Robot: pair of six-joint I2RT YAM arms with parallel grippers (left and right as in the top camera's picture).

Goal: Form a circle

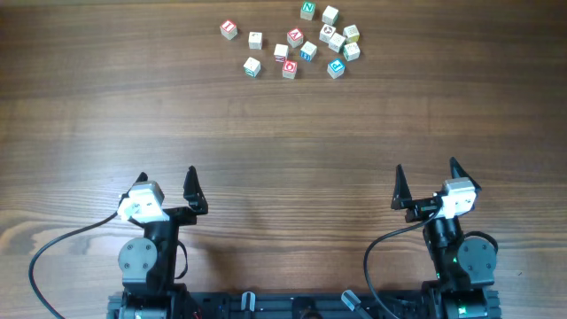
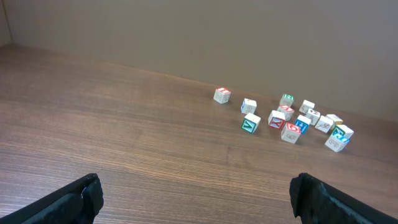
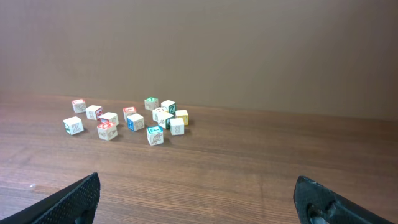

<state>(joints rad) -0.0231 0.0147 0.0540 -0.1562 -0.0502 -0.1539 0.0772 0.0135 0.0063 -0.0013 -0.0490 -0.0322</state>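
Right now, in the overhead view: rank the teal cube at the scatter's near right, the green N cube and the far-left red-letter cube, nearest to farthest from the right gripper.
From the right gripper:
1. teal cube, near right edge of the scatter.
2. green N cube, far edge, toward the middle.
3. red-letter cube, far left end.

Left pincer wide open, right pincer wide open, both pointing forward, well apart
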